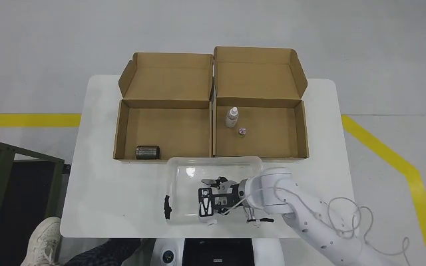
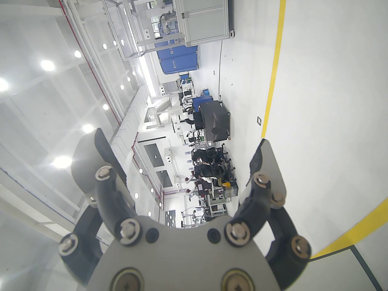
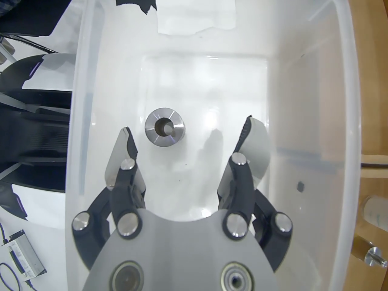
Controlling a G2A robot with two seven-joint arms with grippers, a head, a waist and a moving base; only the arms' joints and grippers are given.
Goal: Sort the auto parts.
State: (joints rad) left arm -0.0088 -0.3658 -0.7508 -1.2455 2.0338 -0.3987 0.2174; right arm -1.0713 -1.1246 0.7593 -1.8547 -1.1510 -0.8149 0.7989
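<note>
A short silver metal bushing [image 3: 164, 130] with a centre hole stands on the floor of the clear plastic bin [image 3: 342, 61]. My right gripper [image 3: 188, 128] is above the bin, open, with the bushing well below the fingertips [image 3: 127, 140] and nothing between the fingers. From above, the right gripper [image 1: 212, 199] is over the bin [image 1: 213, 159] at the table's front. A dark metal cylinder [image 1: 148, 151] lies in the left cardboard box [image 1: 120, 133]. A white bottle [image 1: 231, 117] and a small bolt-like part [image 1: 243, 131] sit in the right box [image 1: 303, 133]. My left gripper [image 2: 182, 143] is open and empty, pointing out into the room.
Both boxes stand side by side behind the bin with their lids folded back. Black tape [image 1: 166, 205] and a white label [image 3: 197, 10] mark the bin's end wall. The bottle [image 3: 376, 212] and the bolt [image 3: 374, 257] lie just beyond the bin's side.
</note>
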